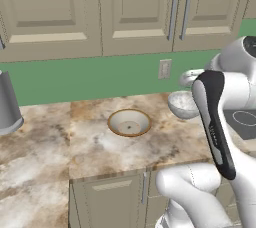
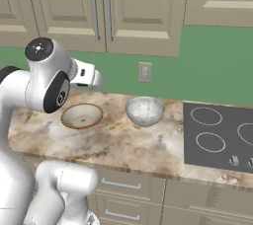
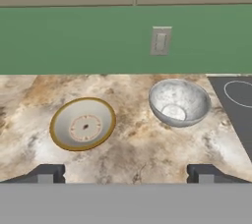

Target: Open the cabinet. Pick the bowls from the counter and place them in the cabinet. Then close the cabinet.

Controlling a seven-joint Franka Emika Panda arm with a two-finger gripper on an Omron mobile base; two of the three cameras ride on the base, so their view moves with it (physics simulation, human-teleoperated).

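Bowls, cream (image 3: 82,123) and mottled grey (image 3: 178,102), round on marbled counter (image 3: 142,149).

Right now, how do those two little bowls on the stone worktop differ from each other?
The cream bowl has an orange-brown rim and a brownish ring at its centre; the grey-white bowl is mottled all over with no coloured rim. The cream bowl looks shallower and flatter, the grey-white bowl deeper and rounder. The grey-white bowl sits nearer the dark stovetop, the cream bowl farther from it. Both stand upright and apart on the counter, below the closed cabinet.
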